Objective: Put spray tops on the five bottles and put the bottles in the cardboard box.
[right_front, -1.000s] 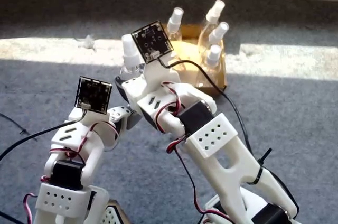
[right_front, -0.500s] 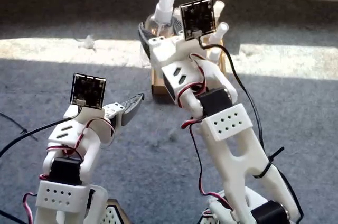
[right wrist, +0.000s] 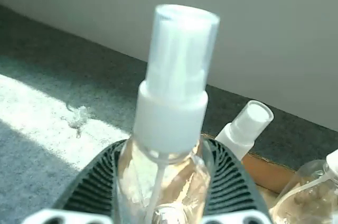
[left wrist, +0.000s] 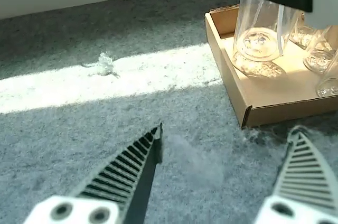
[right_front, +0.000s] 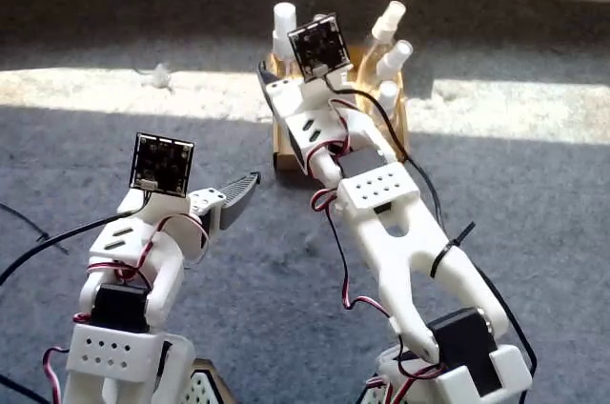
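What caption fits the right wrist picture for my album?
The right arm's jaws grip a clear spray bottle, with more bottles in the cardboard box behind.

Right arm (right_front: 391,232): stretched well forward, close to full reach, wrist angled down at the far end. Right gripper (right wrist: 162,150): clamped on an upright bottle (right wrist: 170,110), one ribbed finger (right wrist: 90,187) on each side of the body. Left arm (right_front: 143,261): bent, near its base, wrist raised. Left gripper (left wrist: 228,128): jaws spread wide, holding nothing, tips pointing forward and down.
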You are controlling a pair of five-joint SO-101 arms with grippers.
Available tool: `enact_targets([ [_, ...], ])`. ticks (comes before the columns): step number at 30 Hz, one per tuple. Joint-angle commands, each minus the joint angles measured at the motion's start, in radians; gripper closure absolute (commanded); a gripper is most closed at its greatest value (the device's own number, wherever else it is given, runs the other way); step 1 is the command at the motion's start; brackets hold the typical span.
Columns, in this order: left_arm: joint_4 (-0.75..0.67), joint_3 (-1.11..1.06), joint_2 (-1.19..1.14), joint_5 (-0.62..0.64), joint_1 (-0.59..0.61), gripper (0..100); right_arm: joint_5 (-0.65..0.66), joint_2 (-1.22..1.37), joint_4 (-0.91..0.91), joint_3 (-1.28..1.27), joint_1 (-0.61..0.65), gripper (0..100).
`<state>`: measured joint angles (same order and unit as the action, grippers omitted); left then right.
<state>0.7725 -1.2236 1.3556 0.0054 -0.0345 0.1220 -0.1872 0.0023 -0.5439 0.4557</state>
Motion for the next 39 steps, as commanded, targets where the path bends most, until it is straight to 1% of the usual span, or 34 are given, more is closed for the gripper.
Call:
enact_targets([
  [1, -0.02, 0.001, 0.008, -0.002, 0.012, 69, 0.008, -0.016, -0.111, -0.054, -0.03, 99.5],
  [4, -0.023, -0.005, 0.008, -0.003, 0.012, 72, 0.006, -0.016, -0.179, -0.128, -0.031, 99.5],
  [10, -0.023, -0.005, 0.008, -0.003, 0.012, 72, 0.006, -0.008, -0.242, -0.199, -0.03, 99.5],
  [29, -0.018, -0.007, 0.008, -0.003, 0.012, 72, 0.005, -0.005, -0.245, -0.214, -0.027, 99.5],
  [35, -0.018, -0.007, 0.008, -0.003, 0.012, 72, 0.005, 0.099, -0.245, -0.211, -0.028, 99.5],
  [39, -0.018, -0.007, 0.008, -0.003, 0.012, 72, 0.005, 0.111, -0.246, -0.211, -0.024, 99.5],
])
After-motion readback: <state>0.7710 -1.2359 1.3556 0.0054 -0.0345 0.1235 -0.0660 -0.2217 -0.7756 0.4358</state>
